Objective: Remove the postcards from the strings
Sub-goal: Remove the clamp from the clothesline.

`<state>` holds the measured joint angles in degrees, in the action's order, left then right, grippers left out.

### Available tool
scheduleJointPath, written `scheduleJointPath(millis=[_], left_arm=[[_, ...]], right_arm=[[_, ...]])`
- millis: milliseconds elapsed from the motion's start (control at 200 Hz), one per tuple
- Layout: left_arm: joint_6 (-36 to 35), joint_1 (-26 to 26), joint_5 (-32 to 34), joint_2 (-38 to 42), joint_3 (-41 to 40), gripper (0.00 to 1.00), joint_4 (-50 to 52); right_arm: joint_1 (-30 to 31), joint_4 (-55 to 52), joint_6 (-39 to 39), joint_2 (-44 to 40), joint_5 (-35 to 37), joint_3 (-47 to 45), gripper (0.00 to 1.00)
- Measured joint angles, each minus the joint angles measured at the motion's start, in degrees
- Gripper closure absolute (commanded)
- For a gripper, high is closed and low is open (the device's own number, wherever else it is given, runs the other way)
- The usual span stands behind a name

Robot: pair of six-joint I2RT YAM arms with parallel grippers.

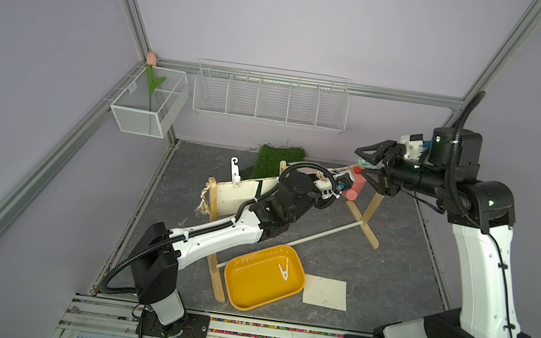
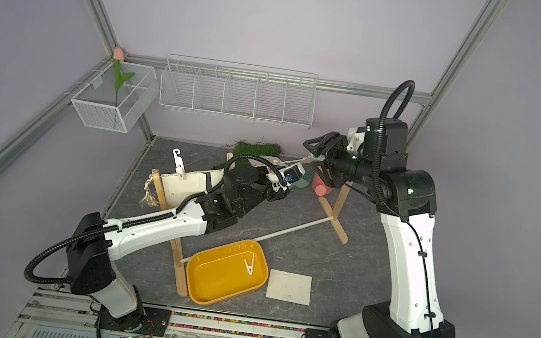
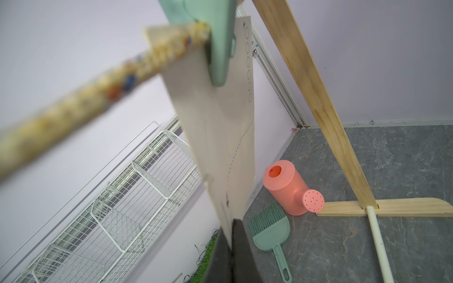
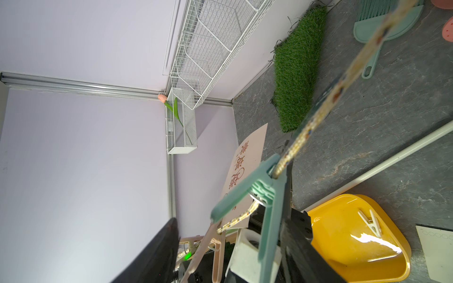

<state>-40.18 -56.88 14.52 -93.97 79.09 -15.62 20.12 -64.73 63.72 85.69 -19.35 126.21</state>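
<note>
Low in the left wrist view, the left gripper (image 3: 230, 236) pinches the bottom edge of a postcard (image 3: 220, 127) hanging from the string (image 3: 73, 98). The card's top is hidden under a blurred teal clothespin (image 3: 218, 44). The right gripper (image 4: 232, 218) straddles that clothespin, jaws apart, fingers cropped below.

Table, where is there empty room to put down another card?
The widest bare stretch of table lies between the white rod, the loose card and the right arm. It is crowded at the back by the grass mat and watering can, and where the left arm stretches past the yellow tray.
</note>
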Motion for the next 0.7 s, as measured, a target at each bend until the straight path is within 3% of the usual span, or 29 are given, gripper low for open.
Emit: scheduleJointPath(millis=[230,700], left_arm=[[0.00,0.00,0.04,0.00,0.00,0.98,-0.02],[-0.63,0.00,0.04,0.00,0.07,0.98,-0.02]], right_arm=[[-0.61,-1.53,-0.15,1.11,-0.02,0.33,0.39],[-1.68,-3.41,-1.03,2.16,-0.87,2.10,0.57]])
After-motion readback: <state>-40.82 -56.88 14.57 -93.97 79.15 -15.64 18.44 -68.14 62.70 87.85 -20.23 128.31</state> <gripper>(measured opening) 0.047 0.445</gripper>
